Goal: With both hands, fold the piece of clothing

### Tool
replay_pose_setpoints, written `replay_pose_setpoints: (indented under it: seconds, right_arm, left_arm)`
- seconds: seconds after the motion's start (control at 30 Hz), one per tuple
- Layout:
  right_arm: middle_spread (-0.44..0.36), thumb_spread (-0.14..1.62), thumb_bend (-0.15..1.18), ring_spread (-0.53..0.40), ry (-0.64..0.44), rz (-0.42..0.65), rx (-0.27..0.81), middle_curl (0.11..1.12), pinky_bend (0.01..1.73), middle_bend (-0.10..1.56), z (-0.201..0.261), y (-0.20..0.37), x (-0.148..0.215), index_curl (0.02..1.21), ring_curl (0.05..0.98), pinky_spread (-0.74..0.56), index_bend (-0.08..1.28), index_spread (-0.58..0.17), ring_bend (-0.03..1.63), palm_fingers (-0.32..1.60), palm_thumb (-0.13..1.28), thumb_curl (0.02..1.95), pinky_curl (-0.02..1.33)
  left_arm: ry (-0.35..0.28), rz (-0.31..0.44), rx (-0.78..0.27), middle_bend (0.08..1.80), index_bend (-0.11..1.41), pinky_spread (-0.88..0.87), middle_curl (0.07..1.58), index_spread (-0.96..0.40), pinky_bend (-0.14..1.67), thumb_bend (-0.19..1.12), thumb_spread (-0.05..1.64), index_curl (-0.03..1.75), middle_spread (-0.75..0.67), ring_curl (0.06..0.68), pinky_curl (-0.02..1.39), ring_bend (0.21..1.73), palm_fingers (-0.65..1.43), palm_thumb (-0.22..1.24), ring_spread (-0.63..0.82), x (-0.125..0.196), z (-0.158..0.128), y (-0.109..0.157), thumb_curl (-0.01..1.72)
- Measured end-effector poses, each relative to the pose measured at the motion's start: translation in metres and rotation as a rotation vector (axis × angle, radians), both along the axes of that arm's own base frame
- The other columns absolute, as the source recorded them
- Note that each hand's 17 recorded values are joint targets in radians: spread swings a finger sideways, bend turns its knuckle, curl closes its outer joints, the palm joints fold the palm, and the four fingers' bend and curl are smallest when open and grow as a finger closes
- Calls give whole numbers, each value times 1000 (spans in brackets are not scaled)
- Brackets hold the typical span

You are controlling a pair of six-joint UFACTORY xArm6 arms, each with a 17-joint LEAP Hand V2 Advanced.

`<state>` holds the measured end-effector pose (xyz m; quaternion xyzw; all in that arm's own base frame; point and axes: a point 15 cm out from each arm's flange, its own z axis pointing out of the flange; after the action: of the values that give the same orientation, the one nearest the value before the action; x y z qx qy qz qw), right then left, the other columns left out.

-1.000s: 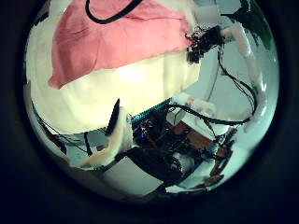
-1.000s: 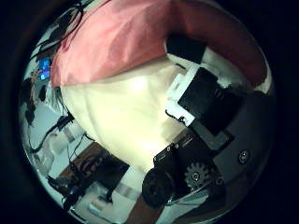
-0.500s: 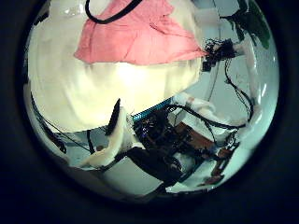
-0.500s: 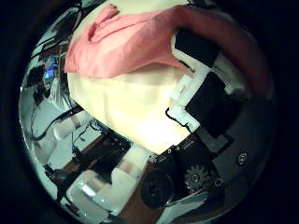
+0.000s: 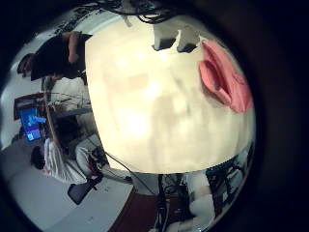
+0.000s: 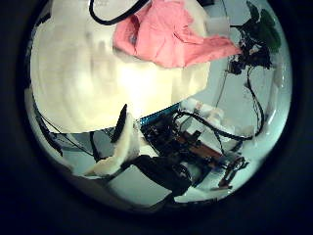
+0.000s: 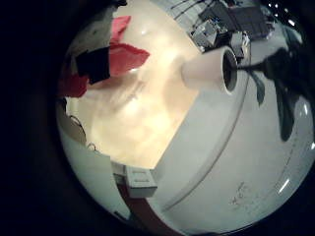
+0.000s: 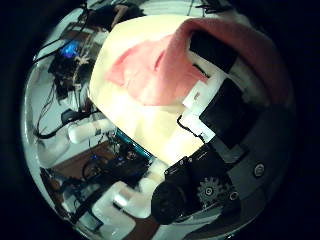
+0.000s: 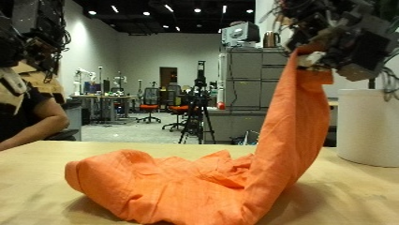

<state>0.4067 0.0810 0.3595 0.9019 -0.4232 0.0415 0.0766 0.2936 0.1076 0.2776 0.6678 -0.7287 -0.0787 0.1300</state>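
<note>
An orange cloth (image 9: 187,187) lies bunched on the pale wooden table (image 9: 37,202). One end rises in a long strip to my right hand (image 9: 337,37), which is shut on it high above the table. The right thumb side palm view shows its fingers (image 8: 205,50) curled over the cloth (image 8: 150,65). My left hand (image 9: 31,33) hangs high over the other end of the table, away from the cloth, open and holding nothing. The left thumb side palm view shows the cloth (image 6: 171,34) crumpled on the table (image 6: 88,78), and the left little finger side view shows it (image 5: 224,75) small.
A white round container (image 9: 368,127) stands on the table beside the raised cloth. It also shows in the right little finger side palm view (image 7: 212,71). Grey cabinets (image 9: 256,89) stand behind the table.
The cloth has gone from spread flat to bunched, drawn up by my right hand. It looks smaller in the left thumb side palm view, but my left hand has stayed where it was.
</note>
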Motion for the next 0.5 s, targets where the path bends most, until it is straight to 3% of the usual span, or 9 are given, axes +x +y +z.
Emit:
replay_pose_setpoints:
  seconds: [0.27,0.5]
  right_arm:
    - [-187,1273,-4,-237,28,210,-11,911,1118,1193,-33,143,7,937,721,-336,983,-294,1347,1039,1099,588,878]
    - [-192,1274,-5,-239,36,291,10,935,1104,1190,-75,228,38,951,728,-340,986,-297,1350,1030,1103,603,908]
  left_arm:
    - [-22,21,-28,190,152,457,299,92,400,-16,1181,269,302,226,322,534,-12,474,498,-8,0,4,342]
    - [-29,30,-21,190,150,457,300,90,402,-15,1212,266,294,225,321,536,-13,485,493,-17,4,4,334]
